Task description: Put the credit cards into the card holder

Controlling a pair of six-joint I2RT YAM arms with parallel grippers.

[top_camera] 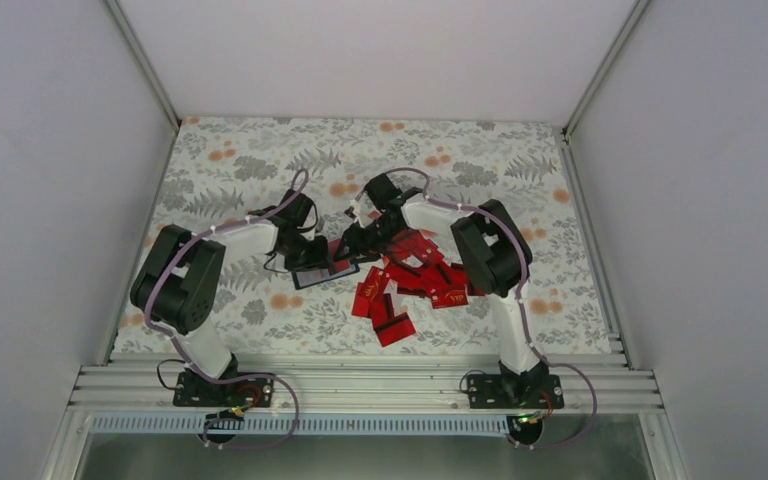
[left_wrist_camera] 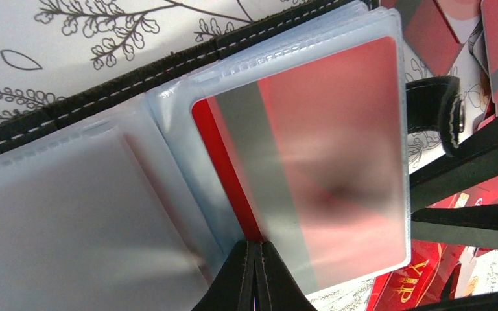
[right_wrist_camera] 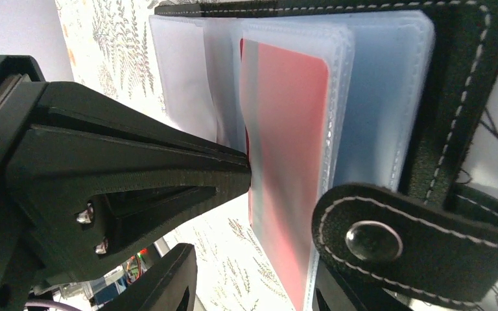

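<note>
Left tool (left_wrist_camera: 257,275) pinched shut, seemingly on a sleeve leaf of the open card holder (right_wrist_camera: 441,97); right tool (right_wrist_camera: 217,210) jaws apart, gripping nothing.
Seating step: red card (right_wrist_camera: 292,142) sits in the clear sleeve, one right fingertip (right_wrist_camera: 237,170) against its edge. Looks nearly home. Next: back off, pick another from the loose cards (top_camera: 410,290) beside the right tool on the tabletop (top_camera: 260,160).

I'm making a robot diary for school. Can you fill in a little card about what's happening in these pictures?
Card holder: lying open on the flowery table
Pocket: one red card with a grey stripe inside
Left tool: shut, tips at the pocket's edge
Right tool: open, near the snap tab
Loose cards: red pile beside the holder
</note>
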